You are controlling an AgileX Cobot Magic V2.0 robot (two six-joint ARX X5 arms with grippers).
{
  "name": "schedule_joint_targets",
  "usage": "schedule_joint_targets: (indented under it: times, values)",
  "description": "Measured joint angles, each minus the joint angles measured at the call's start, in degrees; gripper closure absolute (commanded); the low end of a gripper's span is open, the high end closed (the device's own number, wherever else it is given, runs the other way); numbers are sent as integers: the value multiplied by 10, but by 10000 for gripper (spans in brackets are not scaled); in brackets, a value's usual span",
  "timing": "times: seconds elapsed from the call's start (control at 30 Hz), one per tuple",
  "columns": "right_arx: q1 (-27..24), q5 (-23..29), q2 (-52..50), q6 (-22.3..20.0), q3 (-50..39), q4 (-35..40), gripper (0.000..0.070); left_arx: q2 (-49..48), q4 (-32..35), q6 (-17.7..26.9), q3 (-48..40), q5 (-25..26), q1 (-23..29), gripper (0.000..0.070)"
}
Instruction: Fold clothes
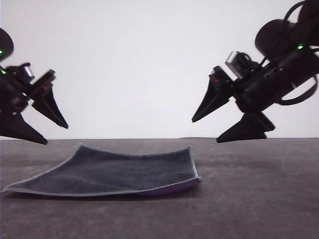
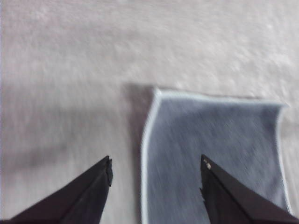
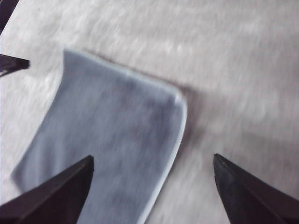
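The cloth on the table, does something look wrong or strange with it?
Nothing is damaged. The cloth lies spread on the table, dark face up, but not quite flat: its front right corner lifts a little and shows the purple underside. Both the left gripper and the right gripper hang open above it.

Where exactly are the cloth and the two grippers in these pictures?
cloth [image 1: 114,172], front view, middle of its dark grey upper face.
left gripper [image 1: 50,130], front view, the gap midway between its two open fingertips.
right gripper [image 1: 205,130], front view, the gap midway between its two open fingertips.
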Motion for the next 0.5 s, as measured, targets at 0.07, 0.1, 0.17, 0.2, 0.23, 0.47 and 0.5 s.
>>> schedule_joint_targets:
  times: [0.07,0.1,0.17,0.2,0.23,0.47,0.5]
  values:
    - [0,-2,22,5,21,0,183,32,-1,0,29,12,0,347]
    - [0,-4,33,8,31,0,183,49,-6,0,46,16,0,347]
    - [0,-13,52,12,49,0,184,78,-18,0,75,26,0,347]
    - [0,-15,62,14,58,-1,184,91,-26,0,89,32,0,347]
    - [0,-17,71,17,66,-1,184,103,-32,1,102,38,0,347]
    - [8,-43,130,35,112,-1,184,144,-53,7,149,59,-5,347]
    - [10,-44,136,38,114,-1,184,145,-54,7,151,59,-7,347]
